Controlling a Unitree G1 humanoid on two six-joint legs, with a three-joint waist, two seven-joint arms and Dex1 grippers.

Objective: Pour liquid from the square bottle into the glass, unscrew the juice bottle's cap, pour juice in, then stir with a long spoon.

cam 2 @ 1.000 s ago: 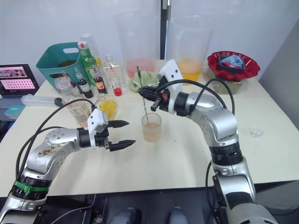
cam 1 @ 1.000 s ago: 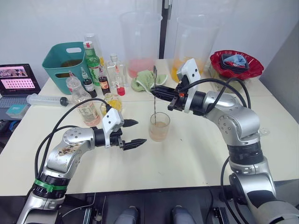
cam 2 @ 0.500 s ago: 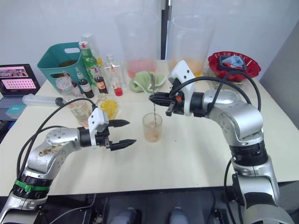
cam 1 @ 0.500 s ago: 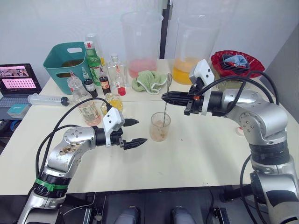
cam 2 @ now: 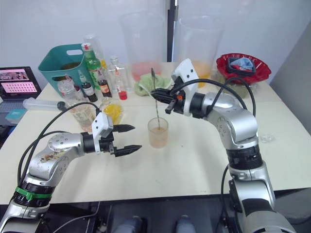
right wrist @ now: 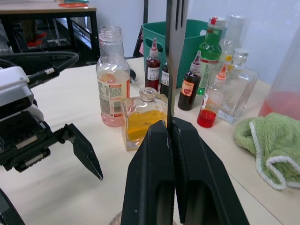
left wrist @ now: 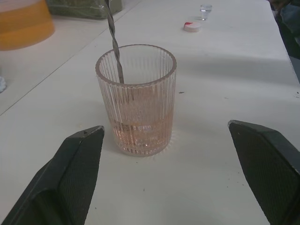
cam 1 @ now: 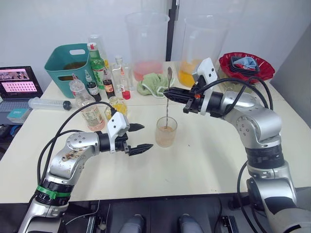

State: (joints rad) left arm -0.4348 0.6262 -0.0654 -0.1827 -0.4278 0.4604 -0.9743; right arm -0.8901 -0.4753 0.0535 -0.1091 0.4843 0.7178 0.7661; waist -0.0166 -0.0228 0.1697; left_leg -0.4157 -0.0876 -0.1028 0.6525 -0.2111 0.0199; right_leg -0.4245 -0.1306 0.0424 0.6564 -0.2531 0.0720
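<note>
Swung back toward the middle compared with half a second ago: right hand (cam 1: pixel 171 92), carrying the top of the long spoon (cam 1: pixel 167 99) leftward, with the stem still standing nearly plumb. Pinched tight on that stem, with the tiny bowl down inside the glass (cam 1: pixel 166 131), which stands mid-tabletop (cam 1: pixel 204 155) holding a low pinkish drink. Spread wide and empty, left hand (cam 1: pixel 137 137), level with the glass and just beside it, not touching.

Behind and to the left: square bottle (cam 1: pixel 117 105) with yellow liquid, and juice bottle (cam 1: pixel 86 107) standing open. Resting far across the tabletop in the left wrist view: juice bottle's cap (left wrist: pixel 191 26).

Likely trouble: levering the spoon against the rim with nothing bracing the glass, enough to tip or skid it and slop the drink. Also possible: stirring too wide and knocking the glass into the waiting left hand.
</note>
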